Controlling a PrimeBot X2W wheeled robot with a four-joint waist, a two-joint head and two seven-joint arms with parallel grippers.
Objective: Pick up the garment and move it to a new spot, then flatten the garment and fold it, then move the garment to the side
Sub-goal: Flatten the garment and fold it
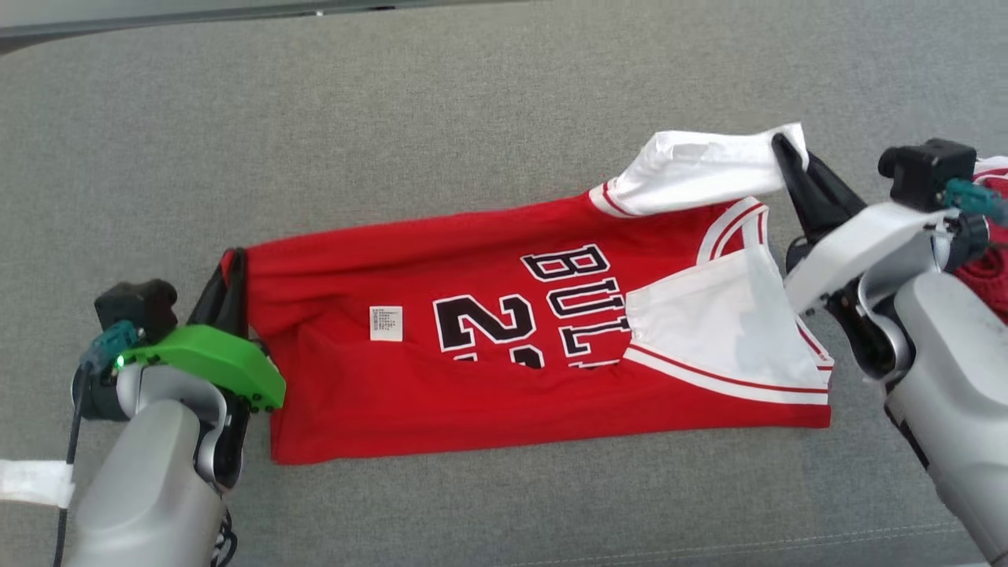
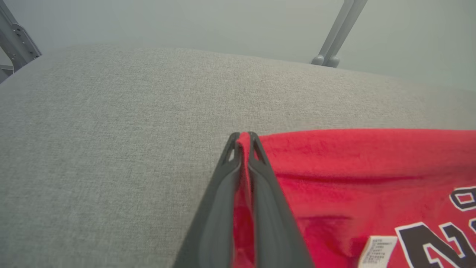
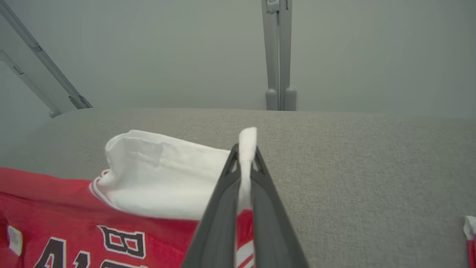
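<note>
A red basketball jersey (image 1: pixel 488 370) with black lettering and white sleeves lies stretched across the grey cushion, hem to the left, shoulders to the right. My left gripper (image 1: pixel 230 264) is shut on the far hem corner; red cloth (image 2: pixel 243 178) shows pinched between its fingers (image 2: pixel 223 186). My right gripper (image 1: pixel 787 150) is shut on the end of the far white sleeve (image 1: pixel 701 169), lifted a little off the cushion. In the right wrist view the white cloth (image 3: pixel 247 149) sticks up between the fingertips, and the sleeve (image 3: pixel 163 175) bulges to the left.
The grey cushion (image 1: pixel 394 142) stretches wide behind and in front of the jersey. Another red garment (image 1: pixel 984 268) lies at the right edge behind my right arm. A white tag (image 1: pixel 31 482) sits at the lower left. Metal frame legs (image 3: pixel 277 56) stand beyond the cushion's far edge.
</note>
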